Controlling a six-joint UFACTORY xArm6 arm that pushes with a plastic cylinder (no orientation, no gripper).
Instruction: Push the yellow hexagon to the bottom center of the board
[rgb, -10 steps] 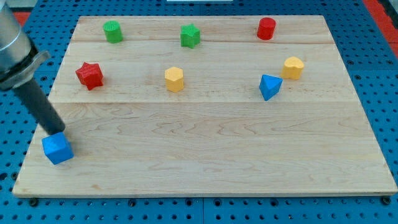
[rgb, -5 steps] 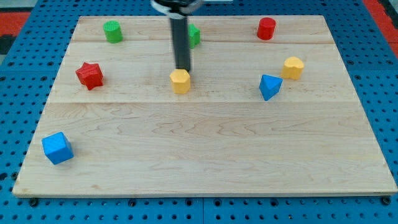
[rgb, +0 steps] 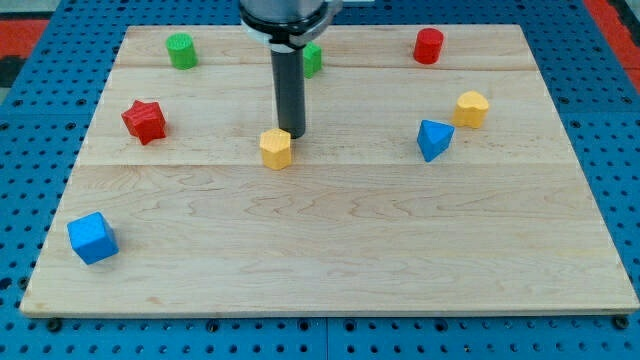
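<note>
A yellow hexagon (rgb: 276, 148) sits on the wooden board (rgb: 330, 240), a little left of the board's centre. My tip (rgb: 291, 133) is just above and to the right of it, touching or nearly touching its upper right edge. The dark rod rises from there toward the view's top and partly hides a green block (rgb: 312, 59).
A second yellow block (rgb: 472, 108) and a blue triangular block (rgb: 433, 139) lie at the right. A red cylinder (rgb: 428, 46) is at top right, a green cylinder (rgb: 180, 50) at top left, a red star (rgb: 143, 120) at left, a blue cube (rgb: 92, 238) at bottom left.
My tip moved from the blue cube at the lower left across to the yellow hexagon. The hexagon has since slid down and slightly left. The other blocks have not moved.
</note>
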